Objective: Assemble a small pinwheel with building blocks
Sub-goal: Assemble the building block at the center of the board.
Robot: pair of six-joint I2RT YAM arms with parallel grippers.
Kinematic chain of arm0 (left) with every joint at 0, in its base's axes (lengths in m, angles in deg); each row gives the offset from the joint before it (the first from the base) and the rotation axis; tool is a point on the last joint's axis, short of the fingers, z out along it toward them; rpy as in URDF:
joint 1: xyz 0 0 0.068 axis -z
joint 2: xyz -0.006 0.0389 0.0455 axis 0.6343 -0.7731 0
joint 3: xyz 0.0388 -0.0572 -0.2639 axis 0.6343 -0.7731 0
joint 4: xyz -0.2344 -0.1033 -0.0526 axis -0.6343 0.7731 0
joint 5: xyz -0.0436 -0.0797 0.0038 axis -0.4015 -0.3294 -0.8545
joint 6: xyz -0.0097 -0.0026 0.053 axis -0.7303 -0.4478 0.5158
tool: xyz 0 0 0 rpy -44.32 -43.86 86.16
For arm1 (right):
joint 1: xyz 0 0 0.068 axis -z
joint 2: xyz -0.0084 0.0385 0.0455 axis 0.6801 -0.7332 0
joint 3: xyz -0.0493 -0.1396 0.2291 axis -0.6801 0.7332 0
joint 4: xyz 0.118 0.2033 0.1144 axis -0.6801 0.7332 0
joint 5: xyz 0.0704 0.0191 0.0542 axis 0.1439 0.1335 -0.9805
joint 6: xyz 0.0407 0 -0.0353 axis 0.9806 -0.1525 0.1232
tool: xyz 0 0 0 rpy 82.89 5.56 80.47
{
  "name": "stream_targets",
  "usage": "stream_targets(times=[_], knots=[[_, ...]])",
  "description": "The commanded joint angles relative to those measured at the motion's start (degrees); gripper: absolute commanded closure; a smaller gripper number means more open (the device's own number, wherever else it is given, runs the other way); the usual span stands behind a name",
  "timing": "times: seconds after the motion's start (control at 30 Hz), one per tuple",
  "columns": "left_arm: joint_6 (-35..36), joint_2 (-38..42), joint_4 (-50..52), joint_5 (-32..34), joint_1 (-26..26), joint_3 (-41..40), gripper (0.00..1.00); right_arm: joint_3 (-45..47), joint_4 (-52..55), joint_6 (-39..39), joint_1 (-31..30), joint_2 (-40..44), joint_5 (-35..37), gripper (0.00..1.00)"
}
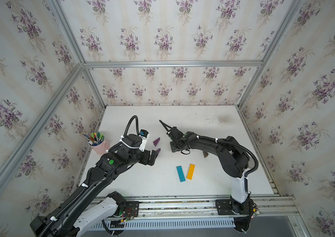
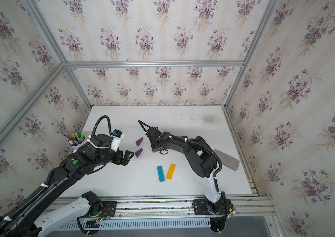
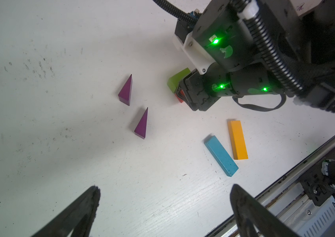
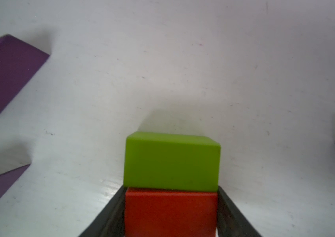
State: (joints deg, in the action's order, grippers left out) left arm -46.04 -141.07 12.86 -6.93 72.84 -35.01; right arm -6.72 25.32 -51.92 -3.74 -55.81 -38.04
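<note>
The right fingers (image 4: 115, 207) are closed on the red block (image 4: 170, 213), one against each side. Its front face is flush with the green block (image 4: 171, 162), which lies free on the worktop (image 1: 142, 184). My reading is that red is being butted against green to square up the hub, and the grip keeps it from twisting. In both top views this pair is hidden under the right arm, close to the centre of the frame.

The left fingers (image 3: 82, 211) are spread as wide as they go and hold nothing. In a top view they hover just beside the nearer of two purple wedges (image 2: 138, 152), probably the next blade. The other purple wedge (image 2: 139, 141) lies just above it in the frame.

The blue bar (image 1: 180, 173) and orange bar (image 1: 190, 171) lie side by side, apart, below centre, likely waiting as the stick. One brown wedge (image 1: 205, 154) peeks from under the right arm; I cannot find the second. So the pinwheel is barely begun.

A pink cup (image 1: 100, 146) of pens stands at the worktop's left edge, out of the way.

No brand, label or writing can be read.
</note>
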Motion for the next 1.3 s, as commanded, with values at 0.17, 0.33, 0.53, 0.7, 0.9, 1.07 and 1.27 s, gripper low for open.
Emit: stream_targets(times=[0.17,0.33,0.53,0.7,0.9,1.07,1.27], knots=[[0.2,0.1,0.5,-0.2,0.0,0.5,0.01,-1.3,2.7,1.9,-0.3,-1.7,-2.0,0.45],[0.4,0.1,0.5,-0.6,0.0,0.5,0.01,-1.7,3.0,2.1,-0.4,-1.9,-0.9,0.44],[0.3,0.2,0.4,-0.9,0.0,0.5,0.01,-1.8,3.1,2.1,-0.4,-2.0,-0.1,0.37],[0.2,-0.1,0.5,-1.2,0.0,0.6,0.01,-1.7,2.4,1.9,-0.3,-1.7,0.1,0.31],[-0.1,0.0,0.5,-1.8,0.1,0.8,0.01,-1.4,1.4,1.1,-0.4,-1.0,0.2,0.26],[-0.2,0.0,1.2,-1.3,0.0,1.4,0.01,-1.8,0.0,0.0,-0.4,0.1,0.6,0.22],[-0.3,0.6,2.1,0.0,0.1,1.4,0.01,-0.3,-1.2,-0.8,-1.0,3.0,1.4,0.21]])
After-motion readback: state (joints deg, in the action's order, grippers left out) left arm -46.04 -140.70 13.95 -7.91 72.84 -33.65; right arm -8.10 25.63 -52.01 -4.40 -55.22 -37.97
